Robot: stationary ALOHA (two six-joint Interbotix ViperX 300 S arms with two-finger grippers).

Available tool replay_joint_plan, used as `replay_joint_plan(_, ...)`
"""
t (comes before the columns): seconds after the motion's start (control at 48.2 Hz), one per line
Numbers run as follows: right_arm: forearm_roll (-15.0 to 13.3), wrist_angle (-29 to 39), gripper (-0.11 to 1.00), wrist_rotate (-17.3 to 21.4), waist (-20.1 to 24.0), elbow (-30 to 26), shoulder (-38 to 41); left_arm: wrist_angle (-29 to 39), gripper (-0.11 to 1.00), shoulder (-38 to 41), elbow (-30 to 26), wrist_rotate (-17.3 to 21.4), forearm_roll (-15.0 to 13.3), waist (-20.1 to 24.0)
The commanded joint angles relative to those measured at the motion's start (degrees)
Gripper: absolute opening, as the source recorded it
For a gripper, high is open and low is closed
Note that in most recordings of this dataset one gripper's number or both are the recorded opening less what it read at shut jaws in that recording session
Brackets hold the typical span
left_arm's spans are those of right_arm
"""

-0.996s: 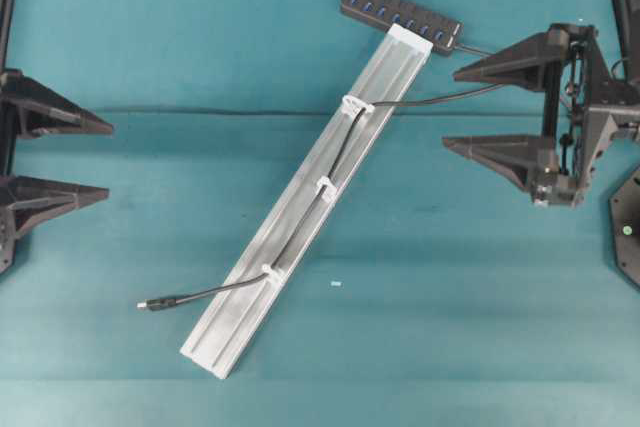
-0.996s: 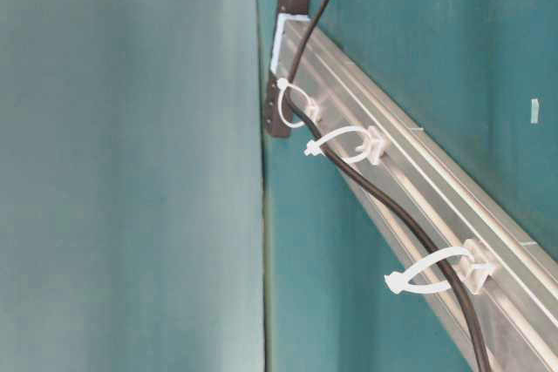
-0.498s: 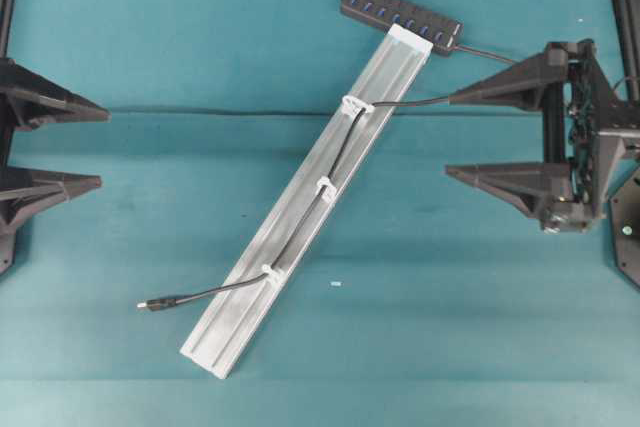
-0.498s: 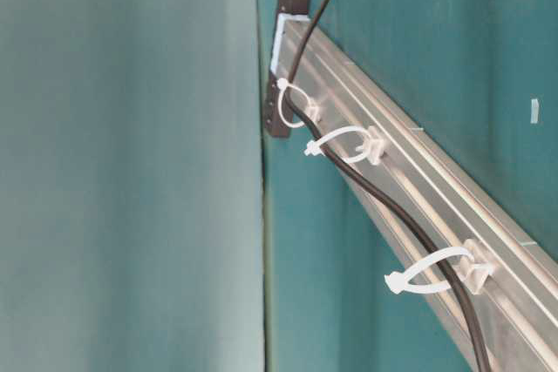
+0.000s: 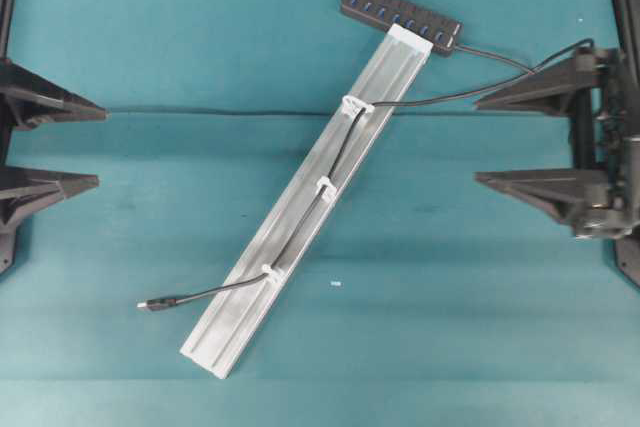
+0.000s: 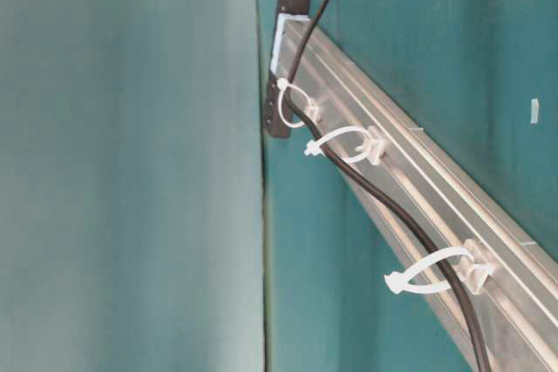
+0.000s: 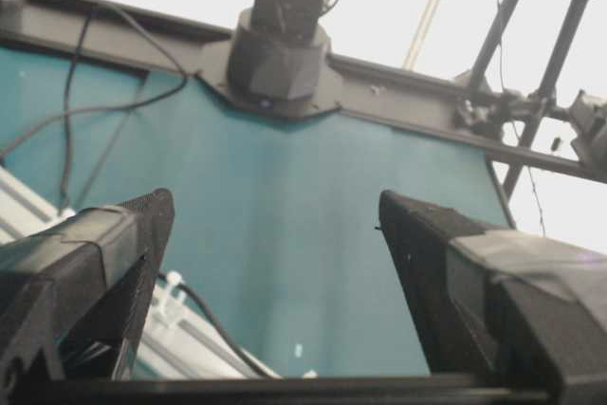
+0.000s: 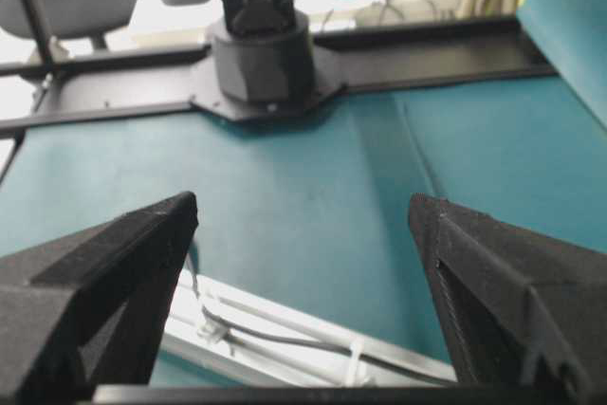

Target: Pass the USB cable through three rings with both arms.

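I see the cable (image 5: pixel 335 152) lying along the rail (image 5: pixel 310 209), threaded through all three rings (image 5: pixel 326 187), plug (image 5: pixel 152 304) out on the worktop at the left. Threading looks done. Left gripper (image 5: pixel 88 147) and right gripper (image 5: pixel 478 140) both spread, empty, well apart from it.

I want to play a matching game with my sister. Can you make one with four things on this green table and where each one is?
Things:
1. hub
2. plug
3. rail
4. right gripper

Places:
A. runs slantwise down the middle
B. open, at the right edge
C. at the rail's top end
D. on the cloth, left of the rail's bottom end

Pairs: 1-C, 2-D, 3-A, 4-B
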Motion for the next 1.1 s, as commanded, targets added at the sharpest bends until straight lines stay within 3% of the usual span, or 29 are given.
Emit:
replay_joint_plan(0.0,0.0,0.7,0.93,0.4,0.1,0.6,-1.8,-0.2,0.94,-0.1,-1.1,0.3,0.2,0.1)
replay_joint_plan(0.332,0.0,4.3,0.93,0.4,0.1,2.5,-5.0,-0.4,0.94,0.3,-0.9,-0.4,0.2,0.1)
replay_joint_plan(0.767,0.1,3.8,0.93,0.5,0.2,2.1,-4.0,-1.7,0.94,0.6,-0.9,-0.4,0.2,-0.2)
replay_joint_plan(1.079,0.0,-3.4,0.93,0.4,1.4,-2.7,4.3,-1.8,0.94,1.3,-0.8,-0.3,0.2,-0.3)
